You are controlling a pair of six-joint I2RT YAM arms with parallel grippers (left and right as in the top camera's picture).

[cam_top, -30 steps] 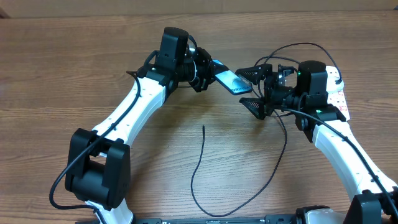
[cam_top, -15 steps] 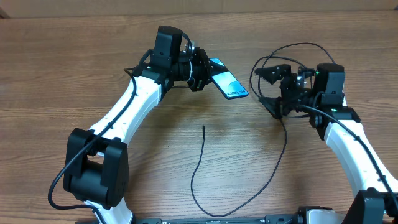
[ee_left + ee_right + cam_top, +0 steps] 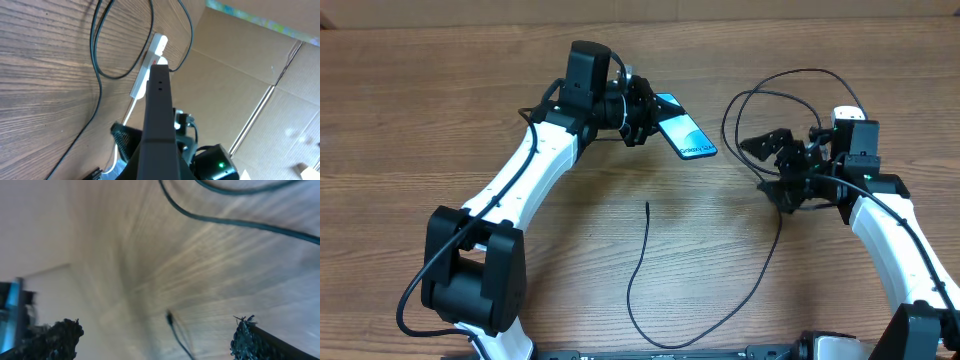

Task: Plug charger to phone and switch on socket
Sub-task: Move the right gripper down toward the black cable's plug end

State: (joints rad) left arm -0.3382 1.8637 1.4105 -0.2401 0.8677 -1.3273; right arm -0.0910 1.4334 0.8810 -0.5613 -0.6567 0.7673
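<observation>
The phone (image 3: 683,136), its blue-cyan screen tilted up, is held above the table by my left gripper (image 3: 642,122), which is shut on its near end. In the left wrist view the phone (image 3: 159,110) shows edge-on as a dark bar. The charger's connector tip (image 3: 647,205) lies loose on the wood, and its black cable (image 3: 636,270) curves toward the front and back up to the right. My right gripper (image 3: 760,165) is open and empty, to the right of the phone. In the blurred right wrist view the tip (image 3: 169,317) lies between the fingers (image 3: 59,336). The socket (image 3: 149,67) lies to the right of the phone; overhead, my right arm covers most of the socket (image 3: 843,115).
Loops of black cable (image 3: 750,95) lie on the wood behind my right gripper. Cardboard boxes (image 3: 260,75) stand past the table's far side. The thick white cord (image 3: 128,107) runs from the socket toward my right arm.
My right gripper has drawn back to the right and toward the front, away from the phone, staying open. The left gripper shifted the phone slightly left.
</observation>
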